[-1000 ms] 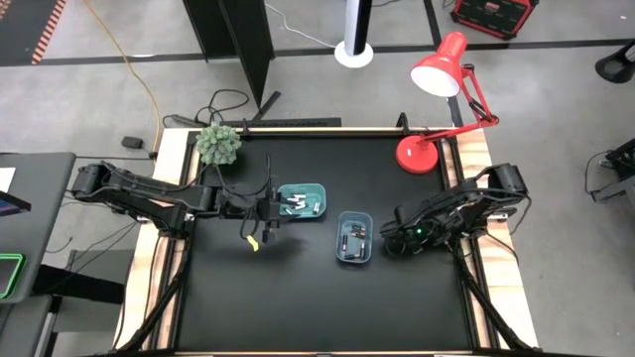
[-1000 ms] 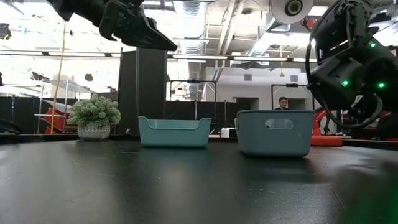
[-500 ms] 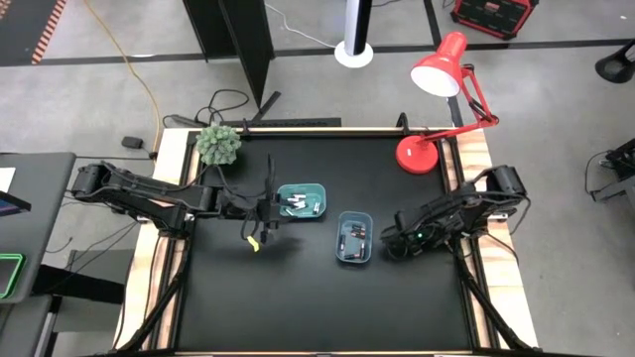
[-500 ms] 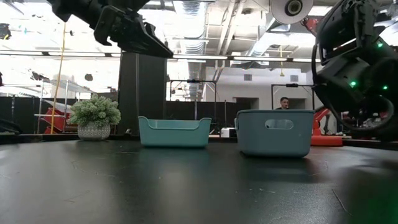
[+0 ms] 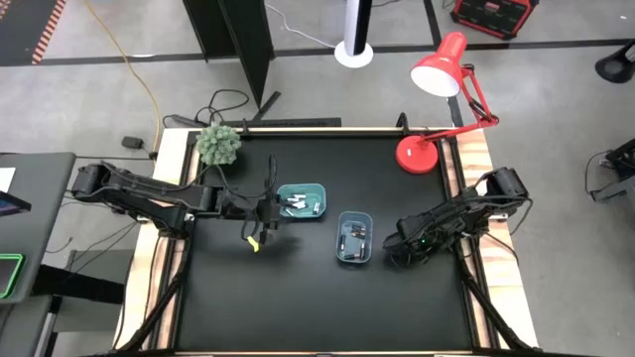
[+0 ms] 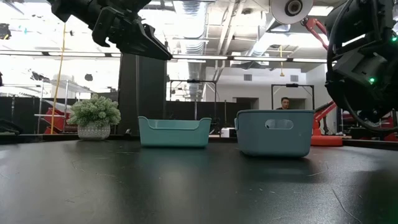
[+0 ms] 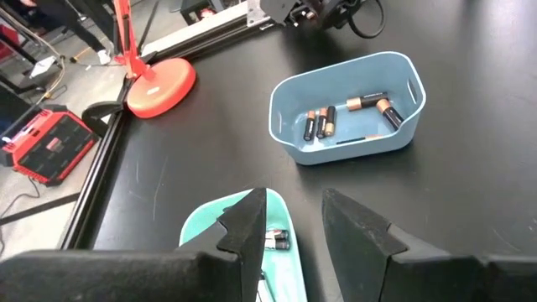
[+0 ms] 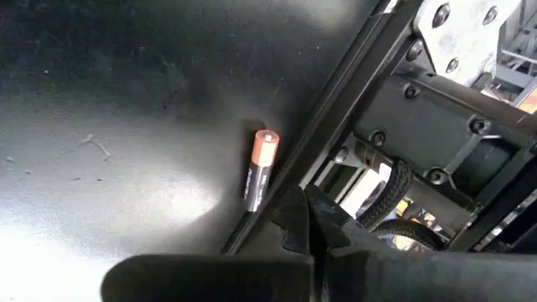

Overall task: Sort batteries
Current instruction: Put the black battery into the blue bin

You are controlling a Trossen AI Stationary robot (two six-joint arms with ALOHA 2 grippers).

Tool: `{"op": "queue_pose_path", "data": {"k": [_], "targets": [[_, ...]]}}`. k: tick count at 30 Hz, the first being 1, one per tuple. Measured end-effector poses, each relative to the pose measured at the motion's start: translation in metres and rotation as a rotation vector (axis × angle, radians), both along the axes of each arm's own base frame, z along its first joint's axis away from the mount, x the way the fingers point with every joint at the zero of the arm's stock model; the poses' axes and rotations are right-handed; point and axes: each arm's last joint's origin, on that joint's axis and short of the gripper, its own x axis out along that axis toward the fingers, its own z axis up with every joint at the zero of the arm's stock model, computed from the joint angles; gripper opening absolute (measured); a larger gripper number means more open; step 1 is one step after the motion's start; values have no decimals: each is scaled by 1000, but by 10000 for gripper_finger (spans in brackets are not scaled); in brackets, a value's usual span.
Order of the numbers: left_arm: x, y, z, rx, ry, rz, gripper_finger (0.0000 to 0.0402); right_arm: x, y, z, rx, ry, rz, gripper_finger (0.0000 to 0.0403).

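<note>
One stray battery [image 8: 259, 170] is lying at the table's right edge; the closed, empty right gripper [image 8: 312, 220] is retreating toward it.

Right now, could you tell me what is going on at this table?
The two-arm robot is sorting batteries into two small trays. The teal tray and the blue tray each already hold several. The left gripper hangs open above the teal tray, holding nothing. The right gripper is down near the table's right edge, beside the blue tray; its wrist view shows one loose battery lying on the table by the edge rail.
</note>
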Motion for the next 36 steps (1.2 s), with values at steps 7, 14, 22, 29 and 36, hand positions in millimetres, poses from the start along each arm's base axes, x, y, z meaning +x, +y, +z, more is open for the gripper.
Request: {"op": "queue_pose_path", "data": {"k": [7, 14, 22, 29, 36], "targets": [[0, 0, 0, -1, -1, -1, 112, 0, 0, -1, -30, -10, -18, 0], [0, 0, 0, -7, -3, 2, 112, 1, 1, -2, -103, -33, -21, 0], [0, 0, 0, -7, 0, 2, 112, 2, 1, -2, -108, -43, -27, 0], [0, 0, 0, -7, 3, 1, 112, 1, 5, -2, -83, -42, -31, 0], [0, 0, 0, -12, -1, -7, 112, 0, 11, -2, -37, -38, -2, 0]]}}
